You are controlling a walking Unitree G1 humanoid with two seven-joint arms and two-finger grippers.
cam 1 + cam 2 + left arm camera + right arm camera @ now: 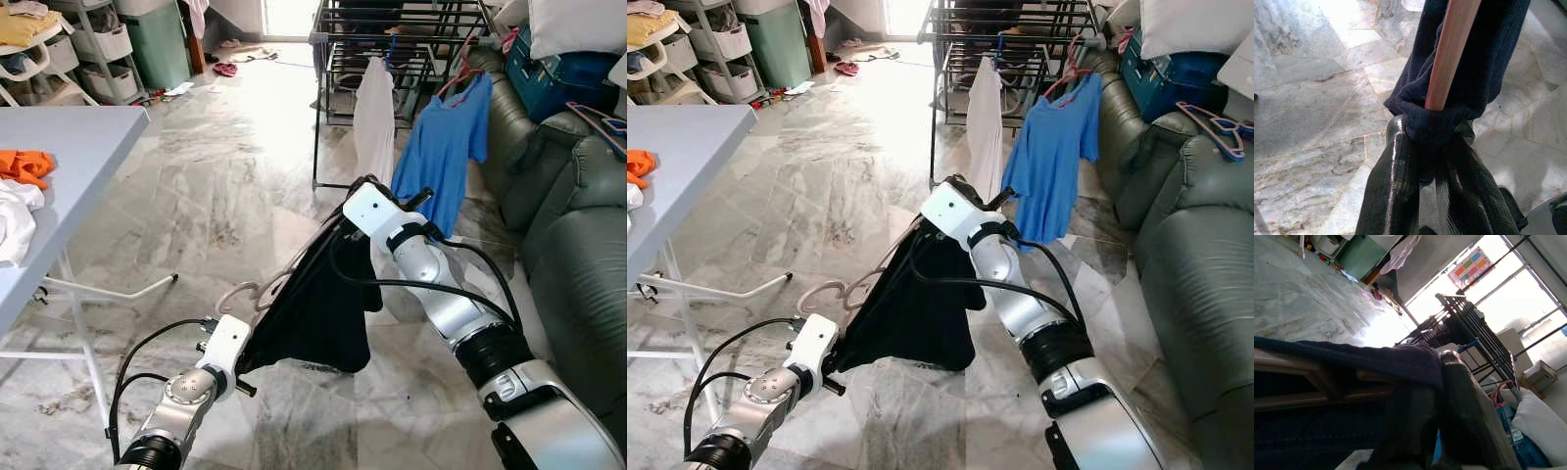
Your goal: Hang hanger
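Note:
A dark navy garment (pixel 318 304) hangs on a plastic hanger whose pale hook (pixel 245 292) sticks out to the left, low over the floor. My left gripper (pixel 247 360) is shut on the garment's lower left end; in the left wrist view its fingers (pixel 1396 181) pinch the cloth around the plastic hanger bar (pixel 1449 54). My right gripper (pixel 359 188) is shut on the upper right end, where a black finger (pixel 1469 416) presses the cloth onto the hanger. The black drying rack (pixel 392 39) stands ahead, beyond the garment.
On the rack hang a blue shirt (pixel 446 147) on a red hanger and a white garment (pixel 374 117). A dark green sofa (pixel 578 225) runs along the right. A grey table (pixel 69 147) with an orange cloth (pixel 24 164) is at left. Marble floor lies between.

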